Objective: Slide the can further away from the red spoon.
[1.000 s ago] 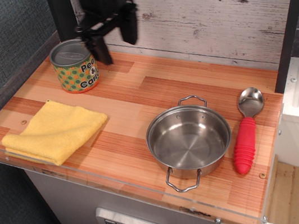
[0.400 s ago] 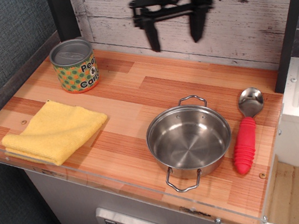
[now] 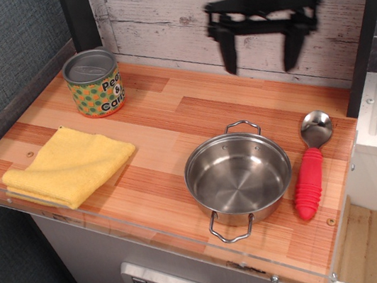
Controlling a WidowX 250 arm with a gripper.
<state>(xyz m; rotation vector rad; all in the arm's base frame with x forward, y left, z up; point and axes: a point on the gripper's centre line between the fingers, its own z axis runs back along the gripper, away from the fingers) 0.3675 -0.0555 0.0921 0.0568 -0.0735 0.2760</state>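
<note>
The can (image 3: 95,83) stands upright at the far left corner of the wooden counter, grey metal top up, orange label with green dots facing me. The red spoon (image 3: 312,165) lies at the right edge, silver bowl toward the back wall, red ribbed handle toward the front. My gripper (image 3: 261,57) hangs open and empty in the air above the back right of the counter, far from the can and above and behind the spoon. Its two black fingers (image 3: 229,52) point down, wide apart.
A steel pot with two handles (image 3: 237,177) stands just left of the spoon. A folded yellow cloth (image 3: 67,166) lies at the front left. A plank wall runs along the back, a dark post (image 3: 364,27) stands at the right, and a clear rim edges the counter front (image 3: 153,237).
My gripper has moved from beside the can at the far left across to the right along the back wall, staying open. The can, pot, cloth and spoon have not moved.
</note>
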